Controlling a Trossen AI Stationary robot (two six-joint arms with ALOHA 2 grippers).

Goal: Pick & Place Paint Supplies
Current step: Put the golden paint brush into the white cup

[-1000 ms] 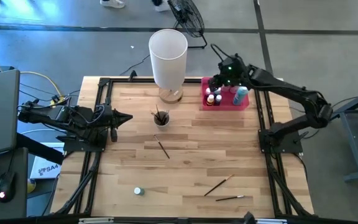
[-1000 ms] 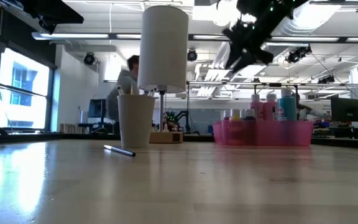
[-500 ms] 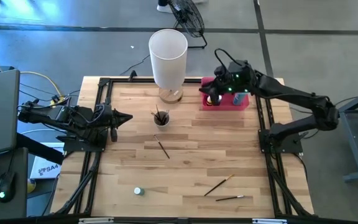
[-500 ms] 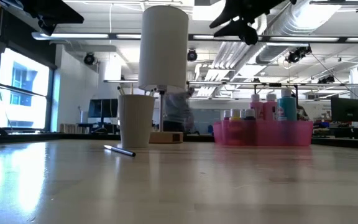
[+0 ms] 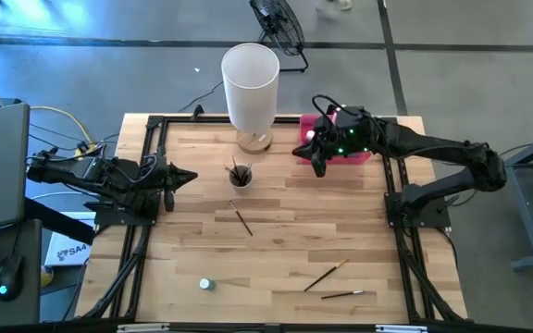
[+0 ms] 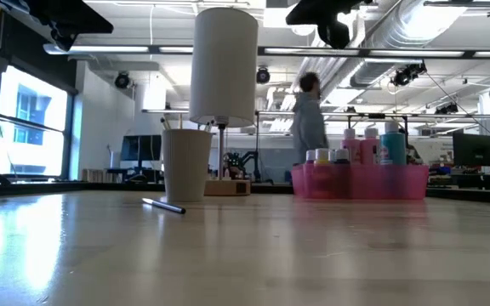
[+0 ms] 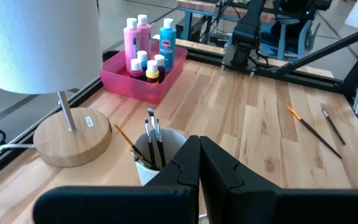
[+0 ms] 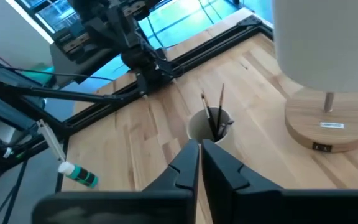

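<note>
The right gripper (image 5: 316, 157), fingers closed and empty, hovers beside the pink tray (image 5: 360, 154) holding the paint bottles (image 7: 143, 43). Loose paintbrushes (image 5: 326, 275) lie well apart on the table (image 5: 285, 222). The left gripper (image 5: 189, 176) waits closed near the brush cup (image 5: 240, 174).

White lamp (image 5: 250, 88), pink tray (image 7: 143, 83)

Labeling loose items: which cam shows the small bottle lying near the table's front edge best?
Right wrist view: the small bottle lies on its side, teal body and white cap clear. The high view shows it only as a tiny speck on the table. Low and left wrist views don't show it.
</note>
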